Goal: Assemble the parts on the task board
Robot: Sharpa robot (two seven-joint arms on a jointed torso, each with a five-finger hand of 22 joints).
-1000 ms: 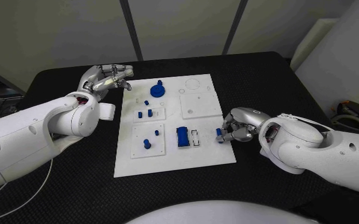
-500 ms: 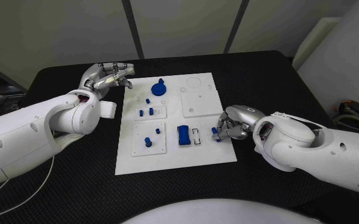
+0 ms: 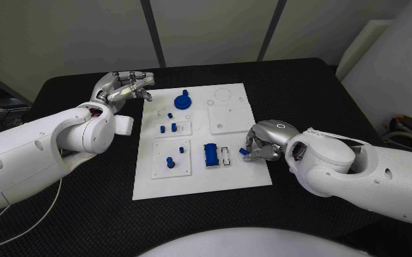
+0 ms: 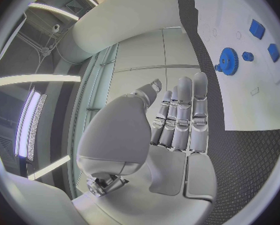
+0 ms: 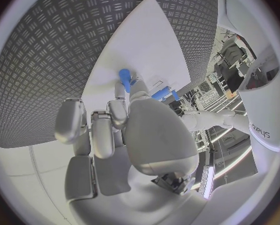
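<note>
The white task board (image 3: 231,176) lies in the middle of the black table. On it are a blue gear (image 3: 182,100), a blue block (image 3: 210,154) and several small blue pegs (image 3: 169,162). My right hand (image 3: 266,143) hovers over the board's right part and pinches a small blue peg (image 3: 244,150) just right of the blue block. In the right wrist view the peg (image 5: 124,79) sticks out past the fingertips (image 5: 117,111), close over the board (image 5: 146,40). My left hand (image 3: 127,87) is off the board's far left corner, fingers straight and holding nothing; it is seen as the left hand (image 4: 174,122) in its wrist view, with the gear (image 4: 228,61) beyond.
A raised white square plate (image 3: 230,120) sits on the board's right half, just beyond my right hand. Bare black table (image 3: 309,90) surrounds the board. My left forearm (image 3: 60,141) lies along the board's left side.
My right hand has shifted left over the board with the blue peg, closer to the blue block. The left hand has stayed where it was.
</note>
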